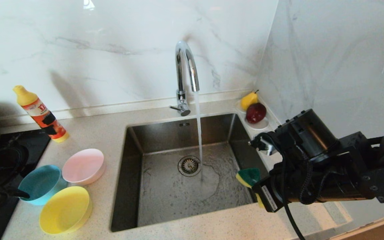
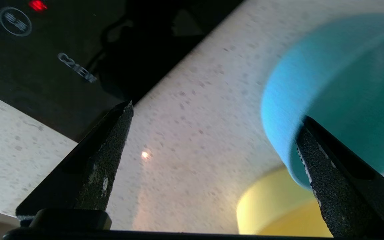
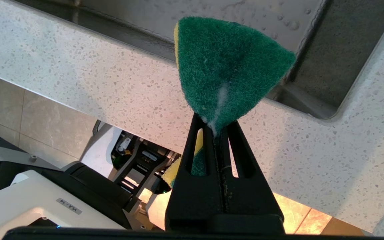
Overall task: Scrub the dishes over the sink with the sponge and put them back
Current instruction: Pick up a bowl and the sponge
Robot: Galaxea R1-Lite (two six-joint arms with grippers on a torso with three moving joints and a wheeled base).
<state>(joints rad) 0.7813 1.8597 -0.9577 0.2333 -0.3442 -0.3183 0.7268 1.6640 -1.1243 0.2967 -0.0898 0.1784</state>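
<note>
Right gripper (image 3: 216, 128) pinches the green-and-yellow sponge (image 3: 227, 68) (folded) over the sink's (image 1: 185, 186) right edge. Left gripper (image 2: 212, 123), fingers spread wide, has the blue bowl (image 2: 338, 90) against one finger; yellow bowl (image 2: 278, 206) beyond.

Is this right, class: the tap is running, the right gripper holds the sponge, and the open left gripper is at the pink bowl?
Not quite. The left gripper is at the blue bowl, as the left wrist view shows. The rest holds: the tap runs and the right gripper holds the sponge.
</note>
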